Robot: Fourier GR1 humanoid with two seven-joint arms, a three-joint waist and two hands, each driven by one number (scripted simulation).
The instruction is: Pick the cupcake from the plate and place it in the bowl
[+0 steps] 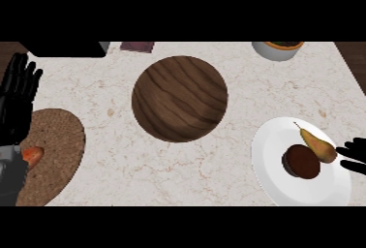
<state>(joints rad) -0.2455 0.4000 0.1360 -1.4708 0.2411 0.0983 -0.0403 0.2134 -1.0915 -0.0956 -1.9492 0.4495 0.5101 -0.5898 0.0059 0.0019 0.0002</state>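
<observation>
A dark chocolate cupcake [301, 161] sits on the white plate [286, 189] at the lower right, next to a brown pear [319, 144]. The round wooden bowl [180, 98] stands in the middle of the counter with nothing in it. My right hand [354, 154] comes in from the right edge; its fingers are stretched out just right of the pear, apart from the cupcake, and hold nothing. My left hand [16, 97] rests open at the left edge, fingers up.
A round cork mat [61, 140] lies at the lower left with a small orange item [33, 154] on it, partly hidden by my left forearm. At the back edge are a black object [68, 48], a maroon item [137, 46] and a white pot [275, 50].
</observation>
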